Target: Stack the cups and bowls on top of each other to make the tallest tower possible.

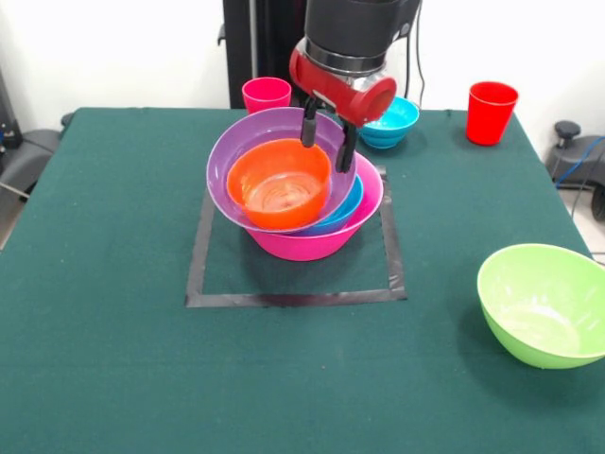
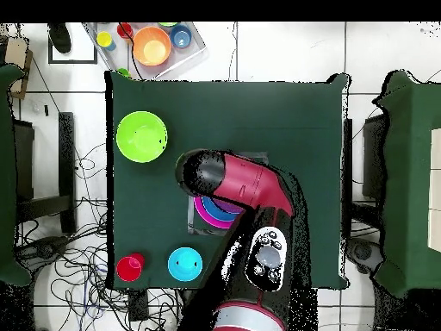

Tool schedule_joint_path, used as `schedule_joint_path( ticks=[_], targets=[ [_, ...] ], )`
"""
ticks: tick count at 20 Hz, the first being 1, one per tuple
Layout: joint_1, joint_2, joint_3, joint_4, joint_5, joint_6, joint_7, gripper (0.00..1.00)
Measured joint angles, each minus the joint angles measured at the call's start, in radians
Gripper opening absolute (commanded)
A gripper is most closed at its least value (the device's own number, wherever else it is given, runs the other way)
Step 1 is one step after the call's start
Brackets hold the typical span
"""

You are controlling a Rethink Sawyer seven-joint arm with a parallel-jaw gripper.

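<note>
A: Tower (image 1: 298, 203) sits inside the taped square (image 1: 293, 299) mid-surface: pink bowl (image 1: 317, 241) at the base, blue bowl (image 1: 346, 210) in it, purple bowl (image 1: 274, 142) on that, orange bowl (image 1: 279, 184) nested in the purple.

B: Fingers?

A: Gripper (image 1: 328, 135) draws away from the orange bowl it has just set down, fingers (image 1: 308, 123) set wide apart, straddling that bowl's rim. No pinch on the purple bowl. Overhead view is useless here, arm (image 2: 250, 194) covers the stack, only a sliver of pink, blue and purple shows.

B: Risks?

A: Purple bowl is tilted and shifted off centre, overhanging the pink bowl on the picture's left. Left like this and it could settle crooked or slide off, taking the orange one along. Pull up without staying clear and the rim drags, tipping the whole pile.

B: Other pieces?

A: Well apart from the stack. Green bowl (image 1: 544, 303) near the front right edge, small blue bowl (image 1: 389, 121) just behind the gripper, red cup (image 1: 491, 112) far right, pink cup (image 1: 267, 95) far side. Small blue bowl is close to the wrist, a sideways swing might knock it.

B: A leaning base means later cups go on shaky.

A: Agreed, likely.
</note>
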State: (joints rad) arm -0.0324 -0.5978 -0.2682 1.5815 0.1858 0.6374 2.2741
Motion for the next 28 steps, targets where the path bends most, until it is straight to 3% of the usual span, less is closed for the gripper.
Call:
schedule_joint_path(
  ticks=[2,9,13,20,28],
  targets=[
    [0.003,-0.002,-0.006,-0.015,0.0,0.044,0.0,1.0],
    [0.032,-0.023,-0.046,-0.18,0.01,0.384,0.024,1.0],
    [0.043,-0.023,-0.06,-0.265,0.038,0.466,0.063,1.0],
    [0.062,-0.019,-0.083,-0.366,0.124,0.458,0.193,1.0],
    [0.083,0.004,-0.098,-0.373,0.165,0.289,0.303,1.0]
  ],
)
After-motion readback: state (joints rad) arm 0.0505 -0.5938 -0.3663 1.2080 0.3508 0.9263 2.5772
